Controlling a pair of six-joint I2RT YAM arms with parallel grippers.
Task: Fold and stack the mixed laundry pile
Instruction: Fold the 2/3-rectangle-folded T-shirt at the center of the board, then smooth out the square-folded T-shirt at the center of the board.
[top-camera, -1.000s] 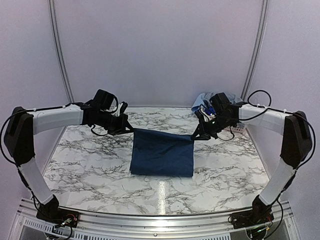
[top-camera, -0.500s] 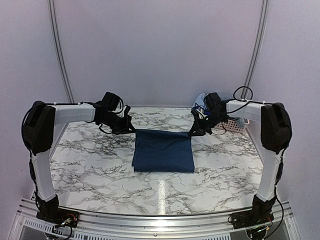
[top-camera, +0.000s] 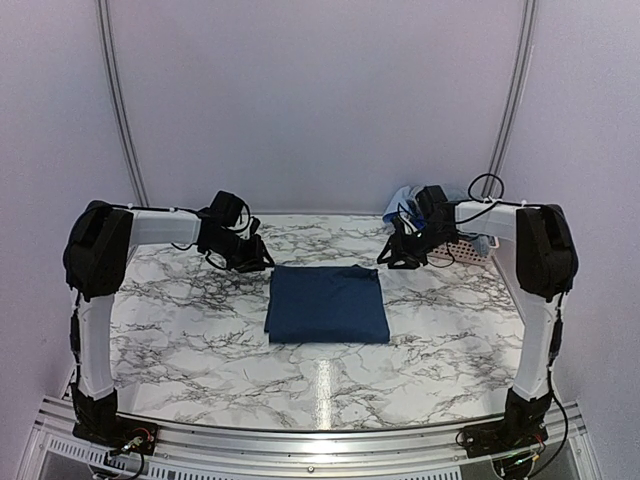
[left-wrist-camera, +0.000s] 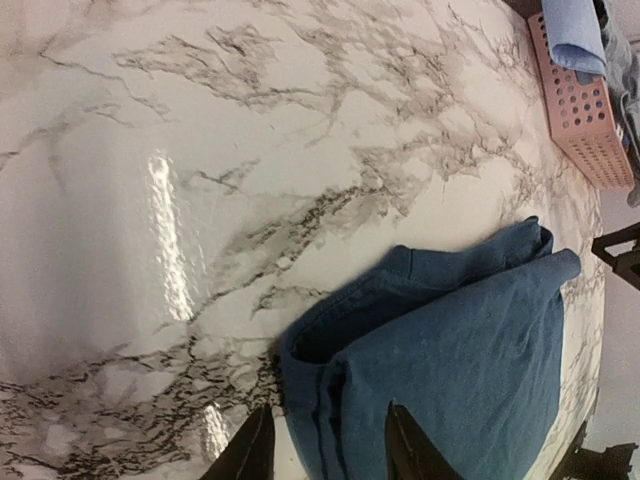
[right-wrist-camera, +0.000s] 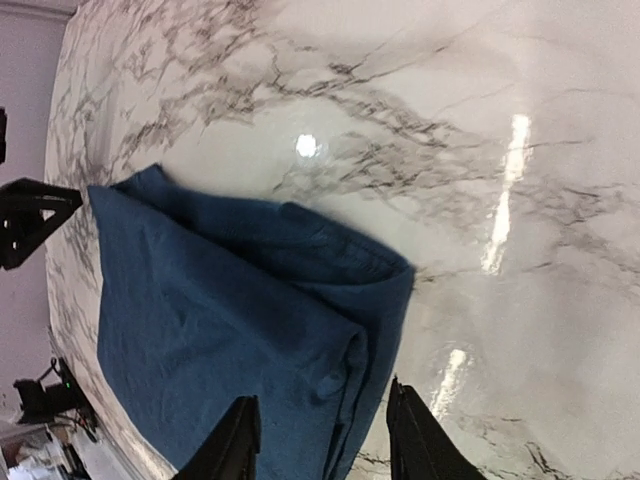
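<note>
Navy shirt (top-camera: 326, 304) is lying folded on the surface (top-camera: 180, 320); we're seeing left fingers (top-camera: 260, 265) and right fingers (top-camera: 390, 261) spread apart beside its far corners, gripping nothing. Pink basket (top-camera: 472, 248) holding blue garments (top-camera: 404, 200) is sitting far-right.

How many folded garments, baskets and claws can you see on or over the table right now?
Folded navy garment: 1
Pink basket: 1
Claws, both open: 2 (left claw, right claw)
Total: 4

Pink basket (left-wrist-camera: 585, 115) on marble table (left-wrist-camera: 150, 150)
</note>
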